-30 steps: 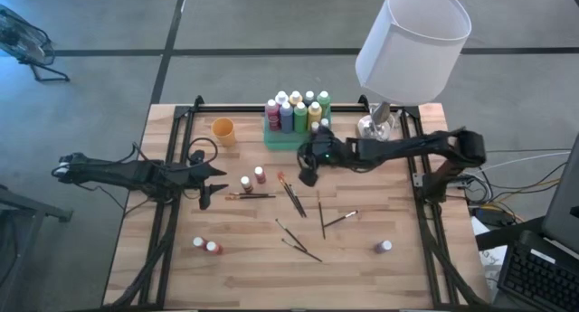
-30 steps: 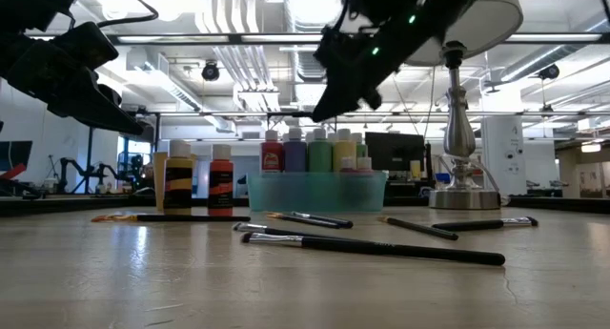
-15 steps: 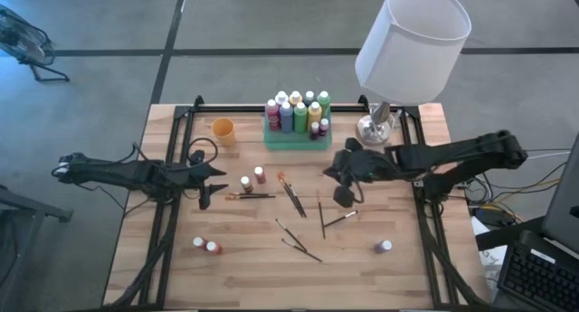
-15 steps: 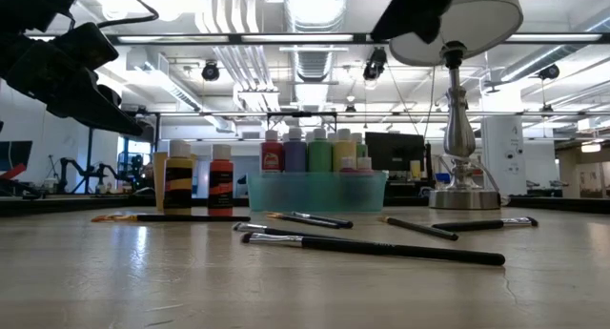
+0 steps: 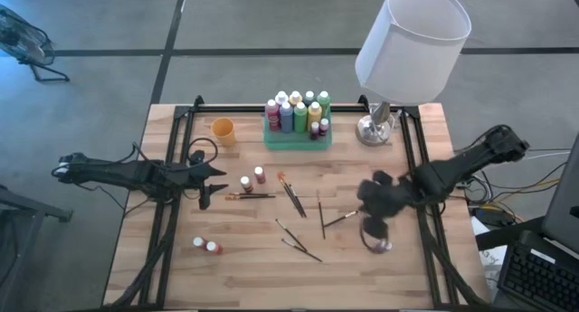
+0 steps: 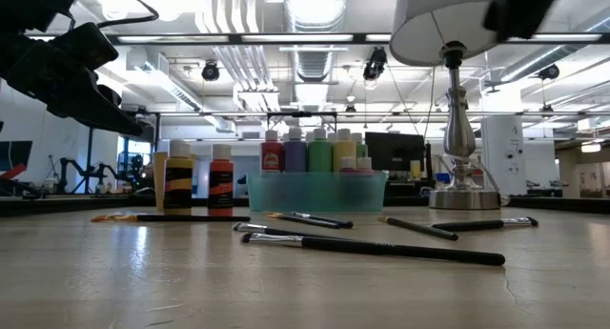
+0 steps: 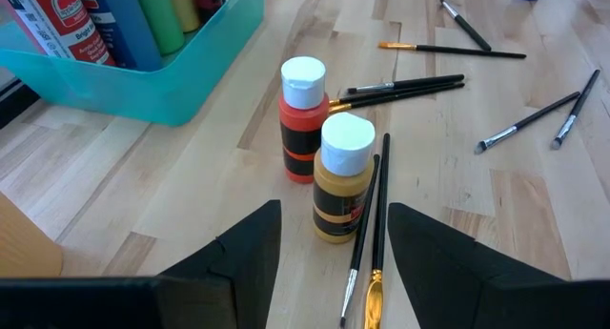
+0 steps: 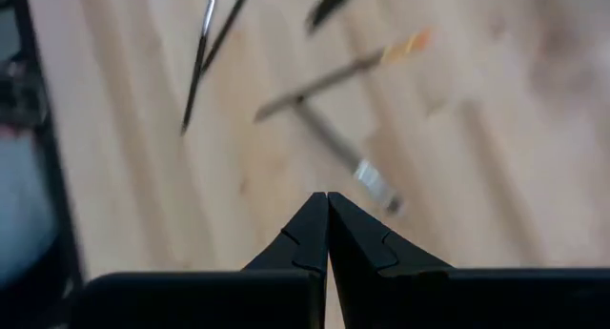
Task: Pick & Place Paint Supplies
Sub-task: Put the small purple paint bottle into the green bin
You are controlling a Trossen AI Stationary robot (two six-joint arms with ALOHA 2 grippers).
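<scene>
The right gripper [image 5: 373, 232] is clenched on nothing, its fingers [image 8: 329, 236] pressed tip to tip. It hangs blurred over the table [image 5: 244, 267], partly covering a purple bottle [image 5: 385, 247] beneath it; brushes [image 8: 329, 138] ahead of it are smeared and hard to make out. A second ago it hovered at the green tray [image 5: 297, 138] of bottles; it has since swung well away toward the near right corner. The left gripper [image 7: 329, 262] has not moved and stays released, empty, with an ochre bottle [image 7: 341, 181] and a red bottle [image 7: 301, 119] just ahead between its fingers, a paintbrush [image 7: 367, 229] beside them.
</scene>
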